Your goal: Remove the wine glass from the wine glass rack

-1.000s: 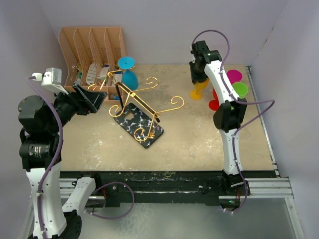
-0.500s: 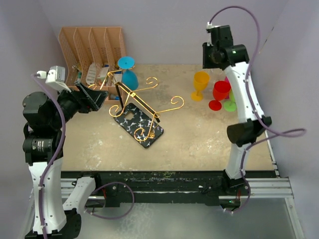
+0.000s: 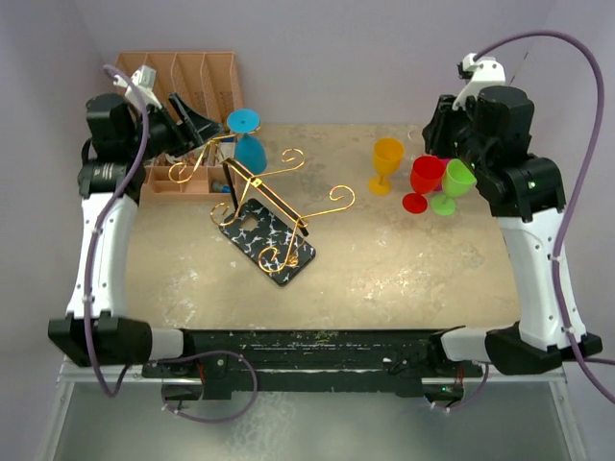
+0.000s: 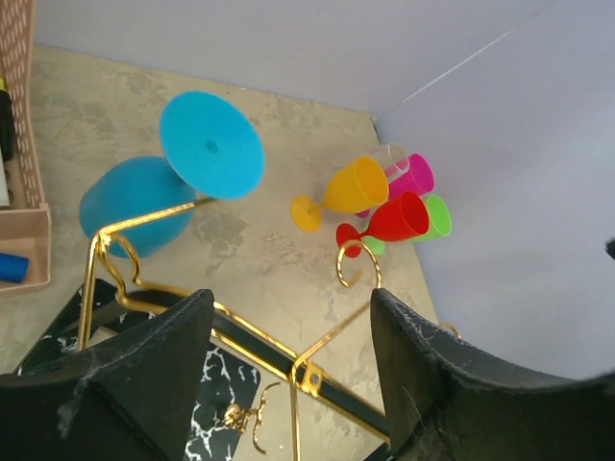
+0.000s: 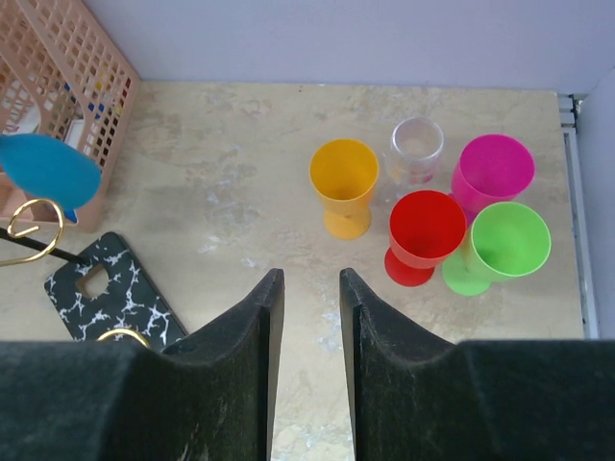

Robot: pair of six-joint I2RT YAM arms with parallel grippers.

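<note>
Checking my feeds: the blue wine glass point(image 3: 248, 142) hangs foot-up on the wine glass rack point(image 3: 272, 204), back-left arm, just beside the file organiser point(image 3: 216, 86). My left gripper point(image 4: 288, 317) sits near it, fingers spread wide, empty. On my right gripper point(image 5: 309, 283) they're barely parted, gripping nothing.

left gripper point(image 4: 288, 307) wide, right gripper point(image 5: 309, 286) ajar — empty
</note>
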